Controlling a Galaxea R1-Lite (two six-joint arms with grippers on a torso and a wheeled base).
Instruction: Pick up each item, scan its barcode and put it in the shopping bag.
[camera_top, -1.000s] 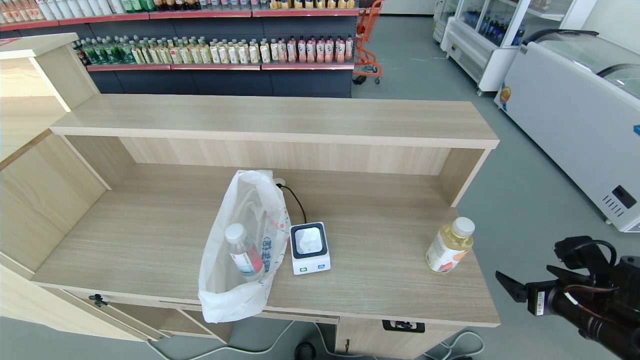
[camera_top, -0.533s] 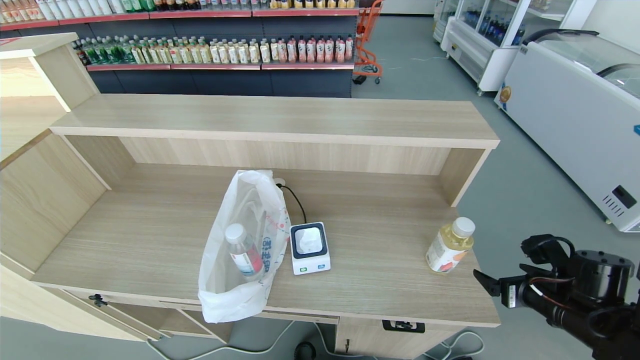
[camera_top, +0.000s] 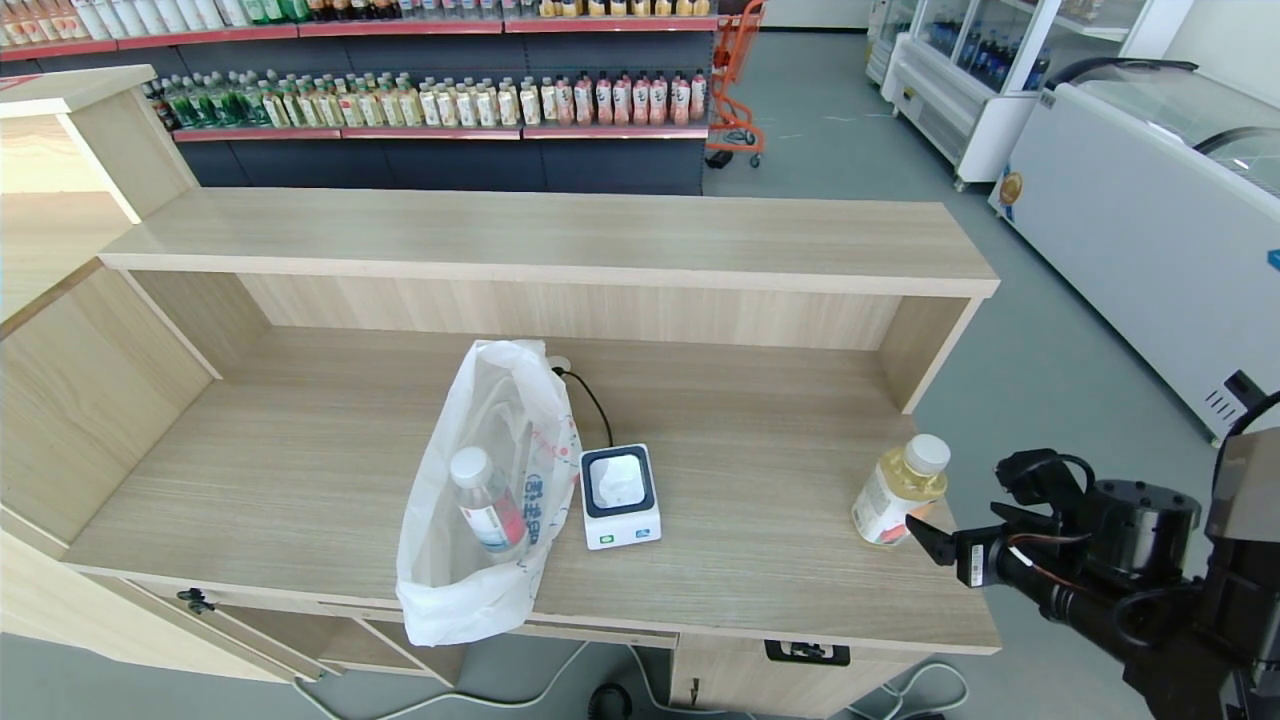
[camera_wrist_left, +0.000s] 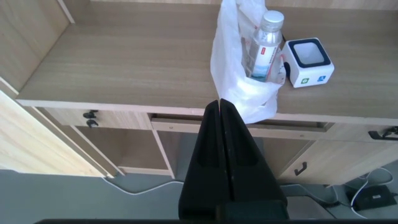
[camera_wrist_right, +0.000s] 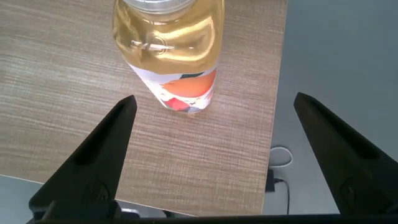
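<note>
The left fingers (camera_wrist_left: 214, 146) are pressed together and empty, off the front edge of the surface (camera_top: 300, 470). On the surface, the shopping bag (camera_top: 470, 590) holds a water bottle (camera_top: 487, 510), and the scanner (camera_top: 620, 497) sits just beside the bag. Near the right edge the juice bottle (camera_top: 900, 492) stands upright, close to the right fingers (camera_wrist_right: 99, 155), which are spread wide and empty.

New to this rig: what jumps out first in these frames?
The yellow drink bottle stands alone near the right end of the counter, with the open right gripper lined up just short of it. Mid-counter, a white shopping bag holds a water bottle, the scanner right beside it.
</note>
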